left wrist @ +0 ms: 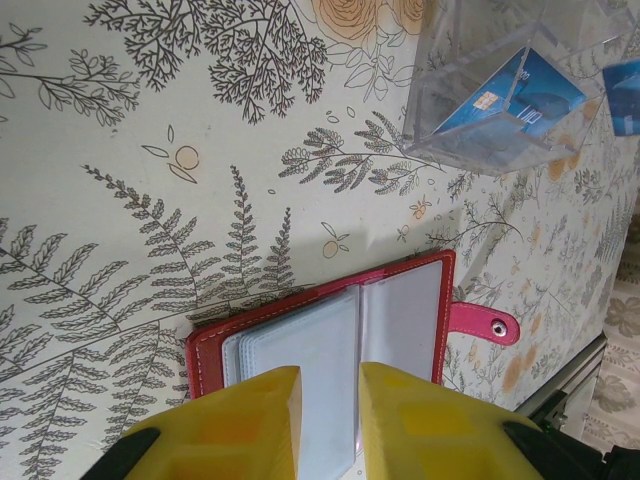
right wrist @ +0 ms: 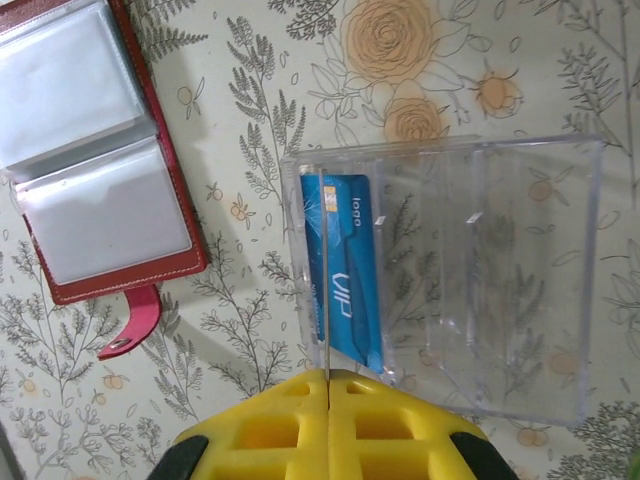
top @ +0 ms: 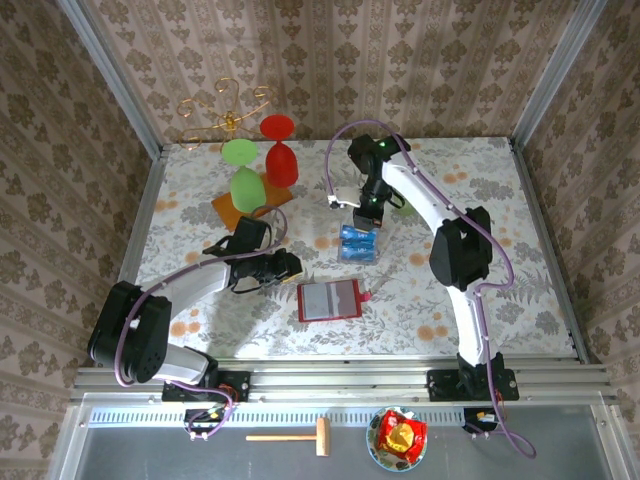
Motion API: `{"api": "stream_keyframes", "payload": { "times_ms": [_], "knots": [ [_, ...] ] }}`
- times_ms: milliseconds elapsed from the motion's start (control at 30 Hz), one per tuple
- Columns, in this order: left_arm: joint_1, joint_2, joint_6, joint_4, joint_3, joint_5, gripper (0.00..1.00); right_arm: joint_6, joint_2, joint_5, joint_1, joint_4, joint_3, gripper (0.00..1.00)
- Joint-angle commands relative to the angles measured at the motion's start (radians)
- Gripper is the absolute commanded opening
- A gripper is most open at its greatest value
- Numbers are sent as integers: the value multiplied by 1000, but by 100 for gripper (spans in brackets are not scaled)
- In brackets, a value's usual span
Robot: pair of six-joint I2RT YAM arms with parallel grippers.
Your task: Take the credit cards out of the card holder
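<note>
Right end effector (right wrist: 328, 378) grips card (right wrist: 323, 280) edge-on over tray (right wrist: 540, 290).

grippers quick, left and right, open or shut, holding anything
Left gripper: slightly open over the card holder, gripping nothing visible.
Right gripper: closed on a credit card seen edge-on, above the clear box.
</note>
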Motion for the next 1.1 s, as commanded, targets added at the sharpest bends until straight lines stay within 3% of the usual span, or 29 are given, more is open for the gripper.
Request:
{"api": "stream_keyframes", "payload": {
  "times_ms": [0, 767, 1067],
  "knots": [
    [6, -5, -8, -6, 8, -3, 23, -11, 36, -17, -5, -62, 36, 0],
    [6, 4, -9, -3, 7, -3, 23, 3, 121, -17, -7, -50, -6, 0],
    [5, 11, -11, 1, 12, 3, 22, 38, 121, 5, -7, -39, -8, 16]
  ]
}}
